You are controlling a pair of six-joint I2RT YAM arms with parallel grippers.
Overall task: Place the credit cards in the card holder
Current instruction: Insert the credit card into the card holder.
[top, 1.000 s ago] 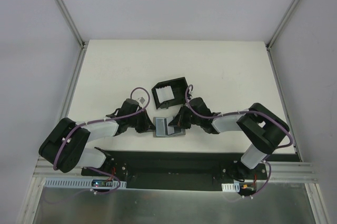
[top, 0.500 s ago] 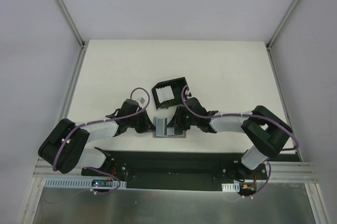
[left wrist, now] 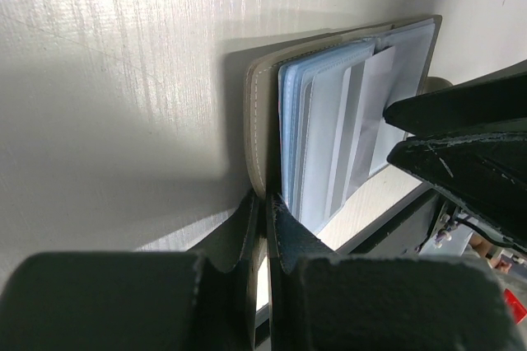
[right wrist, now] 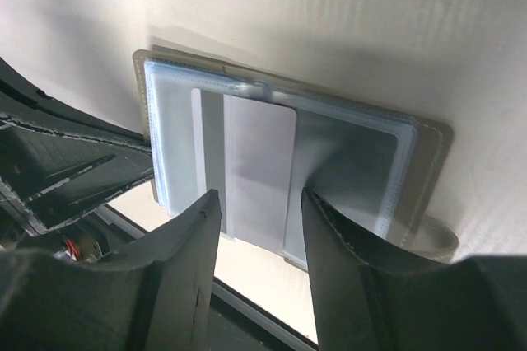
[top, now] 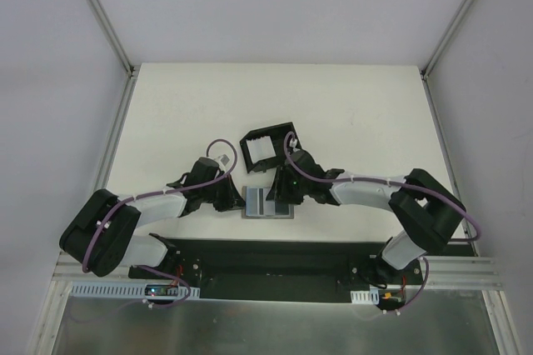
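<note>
An open grey wallet [top: 268,203] with clear sleeves lies near the table's front edge. My left gripper [top: 236,199] is shut on the edge of the wallet's left cover [left wrist: 257,133]; its fingers [left wrist: 309,244] are pressed together on it. My right gripper [right wrist: 259,203] hangs open just above the sleeves. Its fingers [right wrist: 193,240] straddle a pale grey card [right wrist: 259,166] tucked in a sleeve without touching it. Whether that card is one of the credit cards I cannot tell. The black card holder [top: 268,147] stands just beyond the wallet, with something white and card-like visible in it.
The two grippers are close together over the wallet; the right gripper's fingers [left wrist: 461,141] fill the right side of the left wrist view. The black base rail [top: 275,255] runs just in front of the wallet. White table [top: 350,113] stretches beyond the holder.
My right gripper has gone from shut to open and shifted a little left over the wallet. The left gripper stays shut on the cover.
</note>
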